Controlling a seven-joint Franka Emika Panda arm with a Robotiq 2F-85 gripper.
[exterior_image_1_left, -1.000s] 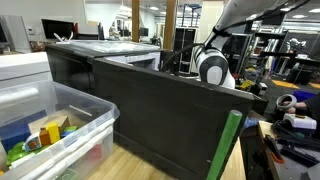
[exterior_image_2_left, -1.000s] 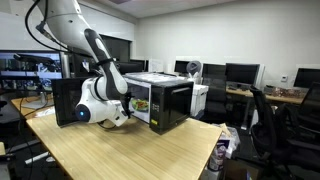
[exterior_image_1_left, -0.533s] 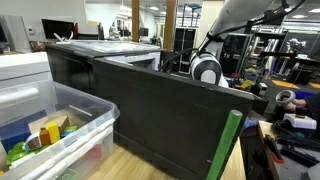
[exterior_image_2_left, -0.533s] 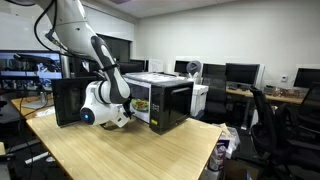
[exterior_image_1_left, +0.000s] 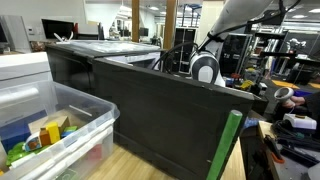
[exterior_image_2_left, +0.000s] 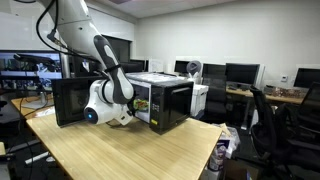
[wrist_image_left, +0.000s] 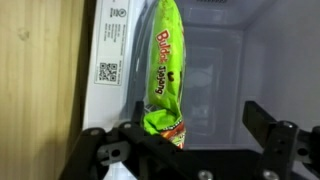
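Green snack bag (wrist_image_left: 165, 70), lying inside microwave (wrist_image_left: 222, 60), between fingers of released claw (wrist_image_left: 193, 108)

Dark microwave (exterior_image_1_left: 150, 115) mid-scene; arm's white wrist (exterior_image_1_left: 207, 69) beyond it, just right of centre; clear bin (exterior_image_1_left: 95, 140), perhaps holding toys, near left.

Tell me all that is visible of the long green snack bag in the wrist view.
The long green snack bag is a glossy plastic packet with red and black lettering and a darker picture near its lower end. It looks plump and slightly crinkled. It sits inside the pale cavity of the open microwave, running down the wrist view to the open gripper, between its fingers, nearer to one. Contact with a finger cannot be told.
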